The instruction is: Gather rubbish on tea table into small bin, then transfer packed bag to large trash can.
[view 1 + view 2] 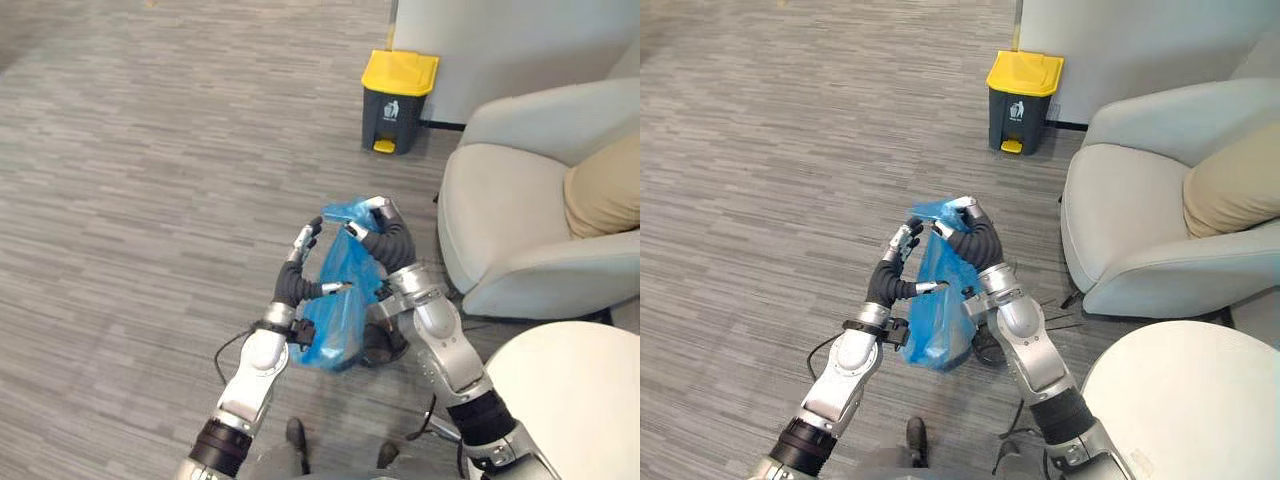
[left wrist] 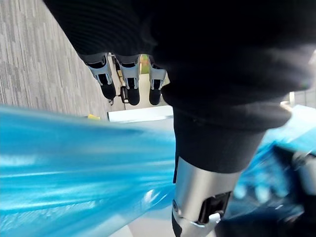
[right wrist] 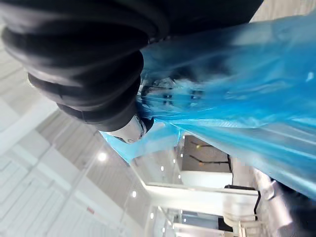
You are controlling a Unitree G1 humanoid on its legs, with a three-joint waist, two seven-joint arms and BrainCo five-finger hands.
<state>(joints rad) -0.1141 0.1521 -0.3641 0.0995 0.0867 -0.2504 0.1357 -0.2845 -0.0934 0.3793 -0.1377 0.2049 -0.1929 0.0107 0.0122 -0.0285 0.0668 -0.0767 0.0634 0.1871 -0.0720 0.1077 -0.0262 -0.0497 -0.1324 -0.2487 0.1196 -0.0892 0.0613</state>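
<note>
In the near middle of the scene, above the floor, the right hand is curled tight round the bunched top of the blue bag. Its fingers are wrapped in the plastic, and the right wrist view shows blue film folded over them. The bag hangs down from this grip, full and rounded at its lower end, between the two forearms.

Just left of it, the left hand is held with its fingers straight and pointing to the far side, open and holding nothing. Its thumb reaches right and lies against the side of the bag. In the left wrist view the blue plastic stretches across beside that thumb.

Beyond the hands, a stretch of grey wood-grain floor lies between the bag and the large trash can. The can is dark with a shut yellow lid and stands far off against the white wall. Right of that stretch stands a pale armchair, its rounded front edge near the right hand. A tan cushion lies on its seat. Nearest on the right, a round white desk shows beside the right arm.
</note>
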